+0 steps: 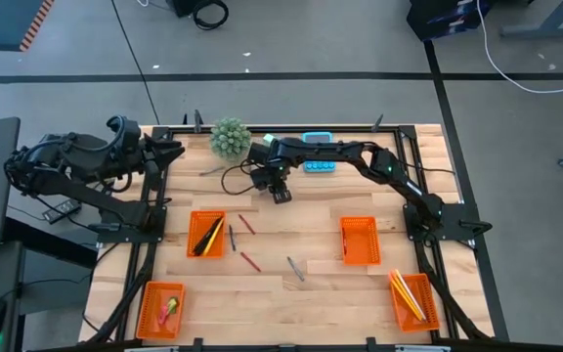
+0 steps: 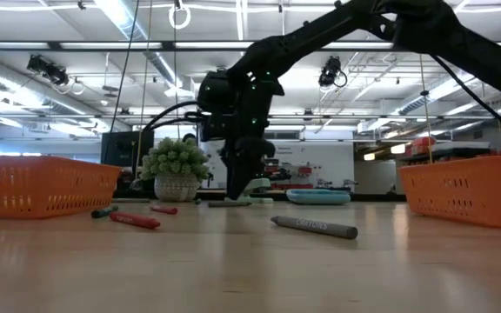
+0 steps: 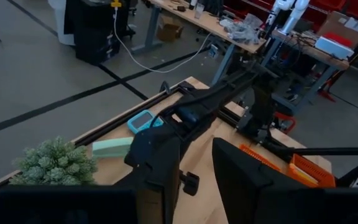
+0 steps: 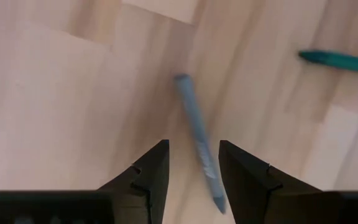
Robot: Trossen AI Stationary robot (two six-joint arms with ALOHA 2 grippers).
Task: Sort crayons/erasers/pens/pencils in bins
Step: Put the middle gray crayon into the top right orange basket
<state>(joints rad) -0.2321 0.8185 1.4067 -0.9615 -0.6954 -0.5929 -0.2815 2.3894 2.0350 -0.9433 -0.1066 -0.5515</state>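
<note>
Orange bins (image 1: 206,235) mark your table in the high view; your right gripper (image 1: 281,194) is stretched across to the far left-centre, beside the plant (image 1: 230,138), while your left arm sits folded at the table's left edge. One bin holds pencils (image 1: 408,296).

Low view: that gripper (image 2: 247,184) points straight down, fingertips just off the wood, with a grey crayon (image 2: 315,227) and a red crayon (image 2: 134,220) lying nearer the camera.

Right wrist view: the fingers (image 4: 151,176) stand apart, holding nothing, straddling a grey-blue crayon (image 4: 199,143) flat on the table.

Left wrist view: your left gripper is partly open, holding nothing.
</note>
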